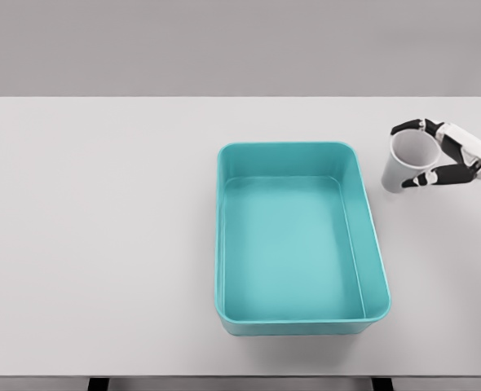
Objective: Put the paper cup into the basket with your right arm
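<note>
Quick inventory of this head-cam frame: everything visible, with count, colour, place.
table: 1, white, fills most of the frame; grey background behind its far edge.
basket: 1, teal rectangular bin, on the table right of centre, nothing inside.
paper cup: 1, white, right of the basket's far corner, outside it, tilted with its opening toward the camera.
right hand: 1, white with black fingers, comes in from the right edge, wrapped around the paper cup.
left hand: not in view.
</note>
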Action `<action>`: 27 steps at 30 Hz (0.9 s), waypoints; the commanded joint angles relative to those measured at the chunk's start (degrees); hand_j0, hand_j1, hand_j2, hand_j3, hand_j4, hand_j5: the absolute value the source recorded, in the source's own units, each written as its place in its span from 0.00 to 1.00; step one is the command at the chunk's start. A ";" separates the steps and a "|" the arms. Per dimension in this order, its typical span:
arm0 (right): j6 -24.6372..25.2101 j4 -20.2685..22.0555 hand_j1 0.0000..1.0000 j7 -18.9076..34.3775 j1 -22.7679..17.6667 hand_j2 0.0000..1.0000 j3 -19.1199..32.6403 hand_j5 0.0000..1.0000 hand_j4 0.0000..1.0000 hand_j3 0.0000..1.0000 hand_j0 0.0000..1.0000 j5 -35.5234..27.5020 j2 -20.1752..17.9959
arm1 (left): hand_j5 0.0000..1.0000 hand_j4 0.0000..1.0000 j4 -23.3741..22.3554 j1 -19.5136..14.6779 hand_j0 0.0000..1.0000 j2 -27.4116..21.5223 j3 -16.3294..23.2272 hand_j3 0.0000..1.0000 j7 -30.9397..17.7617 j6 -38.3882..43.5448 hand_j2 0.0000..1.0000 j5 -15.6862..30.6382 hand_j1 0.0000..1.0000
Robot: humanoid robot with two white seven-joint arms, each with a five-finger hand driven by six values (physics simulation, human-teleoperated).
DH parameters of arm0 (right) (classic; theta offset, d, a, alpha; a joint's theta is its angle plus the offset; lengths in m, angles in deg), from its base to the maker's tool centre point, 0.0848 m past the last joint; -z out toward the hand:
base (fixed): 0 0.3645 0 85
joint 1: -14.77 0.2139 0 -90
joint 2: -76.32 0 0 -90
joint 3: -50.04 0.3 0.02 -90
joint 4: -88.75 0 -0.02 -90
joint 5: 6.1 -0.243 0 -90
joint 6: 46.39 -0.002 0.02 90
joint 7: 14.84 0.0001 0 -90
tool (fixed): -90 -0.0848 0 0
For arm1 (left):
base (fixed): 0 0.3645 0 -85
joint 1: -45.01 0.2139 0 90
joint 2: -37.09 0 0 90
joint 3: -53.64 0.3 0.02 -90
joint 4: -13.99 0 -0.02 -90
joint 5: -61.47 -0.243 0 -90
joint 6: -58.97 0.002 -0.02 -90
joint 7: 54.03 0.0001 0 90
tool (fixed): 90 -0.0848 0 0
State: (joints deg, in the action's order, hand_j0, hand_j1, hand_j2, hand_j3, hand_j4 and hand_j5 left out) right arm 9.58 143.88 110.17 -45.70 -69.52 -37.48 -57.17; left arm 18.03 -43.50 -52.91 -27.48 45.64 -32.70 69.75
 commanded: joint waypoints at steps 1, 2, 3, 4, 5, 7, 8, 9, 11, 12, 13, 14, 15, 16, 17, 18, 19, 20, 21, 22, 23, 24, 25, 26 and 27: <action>0.11 0.51 0.72 -0.01 0.00 0.72 1.79 0.72 0.72 0.72 0.72 -0.44 -0.19 | 1.00 1.00 0.00 0.00 1.00 -0.01 0.00 1.00 0.00 0.00 1.00 -0.01 1.00; 0.11 1.12 0.72 -0.01 0.00 0.72 2.14 0.72 0.72 0.72 0.72 -0.44 -0.28 | 1.00 1.00 0.00 0.00 1.00 -0.01 0.00 1.00 0.00 0.00 1.00 -0.01 1.00; 0.19 2.26 0.72 -0.01 0.00 0.72 2.93 0.72 0.72 0.72 0.72 -0.44 -0.45 | 1.00 1.00 -0.09 0.00 1.00 -0.01 0.00 1.00 0.00 0.00 1.00 -0.01 1.00; 0.19 3.14 0.72 -0.01 0.00 0.72 3.37 0.72 0.72 0.72 0.72 -0.44 -0.45 | 1.00 1.00 0.00 0.00 1.00 -0.01 0.00 1.00 0.00 0.00 1.00 -0.01 1.00; 0.28 4.28 0.72 -0.01 0.00 0.72 3.46 0.72 0.72 0.72 0.72 -0.44 -0.45 | 1.00 1.00 -0.09 0.00 1.00 -0.01 0.00 1.00 0.00 0.00 1.00 -0.01 1.00; 0.37 5.95 0.72 -0.01 0.00 0.72 3.63 0.72 0.72 0.72 0.72 -0.44 -0.45 | 1.00 1.00 0.00 0.00 1.00 -0.01 0.00 1.00 0.00 0.00 1.00 -0.01 1.00; 0.37 6.48 0.72 -0.01 0.00 0.72 3.81 0.72 0.72 0.72 0.72 -0.44 -0.45 | 1.00 1.00 0.00 0.00 1.00 -0.01 0.00 1.00 0.00 0.00 1.00 -0.01 1.00; 0.37 7.01 0.72 -0.01 0.00 0.72 3.90 0.72 0.72 0.72 0.72 -0.44 -0.45 | 1.00 1.00 0.00 0.00 1.00 -0.01 0.00 1.00 0.00 0.00 1.00 -0.01 1.00; 0.46 9.47 0.72 -0.01 0.00 0.72 3.90 0.72 0.72 0.72 0.72 -0.44 -0.45 | 1.00 1.00 0.00 0.00 1.00 -0.01 0.00 1.00 0.00 0.00 1.00 -0.01 1.00; 0.37 10.17 0.72 -0.01 0.00 0.72 3.90 0.72 0.72 0.72 0.72 -0.36 -0.37 | 1.00 1.00 0.00 0.00 1.00 -0.01 0.00 1.00 0.00 0.00 1.00 -0.01 1.00; 0.46 11.84 0.72 -0.01 0.00 0.72 3.90 0.72 0.72 0.72 0.72 -0.36 -0.37 | 1.00 1.00 0.00 0.00 1.00 -0.01 0.00 1.00 0.00 0.00 1.00 -0.01 1.00; 0.46 13.16 0.72 -0.01 0.00 0.72 3.90 0.72 0.72 0.72 0.72 -0.27 -0.37 | 1.00 1.00 0.00 0.00 1.00 -0.01 0.00 1.00 0.00 0.00 1.00 -0.01 1.00; 0.46 14.13 0.72 -0.01 0.00 0.72 3.99 0.72 0.72 0.72 0.72 -0.27 -0.45 | 1.00 1.00 0.00 0.00 1.00 -0.01 0.00 1.00 0.00 0.00 1.00 -0.01 1.00; 0.46 14.83 0.72 -0.01 0.00 0.72 4.95 0.72 0.72 0.72 0.72 -0.27 -0.45 | 1.00 1.00 0.00 0.00 1.00 -0.01 0.00 1.00 0.00 0.00 1.00 -0.01 1.00; 0.46 15.10 0.72 -0.01 0.00 0.72 5.39 0.72 0.72 0.72 0.72 -0.18 -0.45 | 1.00 1.00 -0.09 0.00 1.00 -0.01 0.00 1.00 0.00 0.00 1.00 -0.01 1.00; 0.46 15.36 0.72 -0.01 0.00 0.72 5.57 0.72 0.72 0.72 0.72 -0.18 -0.54 | 1.00 1.00 0.00 0.00 1.00 -0.01 0.00 1.00 0.00 0.00 1.00 -0.01 1.00; 0.46 15.71 0.72 -0.01 0.00 0.72 5.83 0.72 0.72 0.72 0.72 -0.18 -0.54 | 1.00 1.00 0.00 0.00 1.00 -0.01 0.00 1.00 0.00 0.00 1.00 -0.01 1.00; 0.46 16.06 0.72 -0.01 0.00 0.72 5.83 0.72 0.72 0.72 0.72 -0.18 -0.54 | 1.00 1.00 0.00 0.00 1.00 -0.01 0.00 1.00 0.00 0.00 1.00 -0.01 1.00; 0.46 16.33 0.72 -0.01 0.00 0.72 5.83 0.72 0.72 0.72 0.72 -0.18 -0.54 | 1.00 1.00 0.00 0.00 1.00 -0.01 0.00 1.00 0.00 0.00 1.00 -0.01 1.00; 0.46 17.64 0.72 -0.01 0.00 0.72 5.83 0.72 0.72 0.72 0.72 -0.18 -0.54 | 1.00 1.00 0.00 0.00 1.00 -0.01 0.00 1.00 0.00 0.00 1.00 -0.01 1.00; 0.46 19.05 0.72 -0.01 0.00 0.72 5.66 0.72 0.72 0.72 0.72 -0.09 -0.54 | 1.00 1.00 0.00 0.00 1.00 -0.01 0.00 1.00 0.00 0.00 1.00 -0.01 1.00; 0.46 20.54 0.72 -0.01 0.00 0.72 5.31 0.72 0.72 0.72 0.72 0.00 -0.45 | 1.00 1.00 0.00 0.00 1.00 -0.01 0.00 1.00 0.00 0.00 1.00 -0.01 1.00; 0.46 23.35 0.72 -0.01 0.00 0.72 4.87 0.72 0.72 0.72 0.72 0.08 -0.37 | 1.00 1.00 0.00 0.00 1.00 -0.01 0.00 1.00 0.00 0.00 1.00 -0.01 1.00; 0.55 25.73 0.72 -0.01 0.00 0.72 4.69 0.72 0.72 0.72 0.72 0.17 -0.28 | 1.00 1.00 0.00 0.00 1.00 -0.01 0.00 1.00 0.00 0.00 1.00 -0.01 1.00; 0.63 27.05 0.72 -0.01 0.00 0.72 4.43 0.72 0.72 0.72 0.72 0.26 -0.28 | 1.00 1.00 0.00 0.00 1.00 -0.01 0.00 1.00 0.00 0.00 1.00 -0.01 1.00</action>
State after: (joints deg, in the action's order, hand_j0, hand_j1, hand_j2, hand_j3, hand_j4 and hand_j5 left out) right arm 10.17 167.40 110.17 -45.70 -64.76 -36.87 -57.44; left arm 18.04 -43.50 -52.91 -27.48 45.64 -32.70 69.75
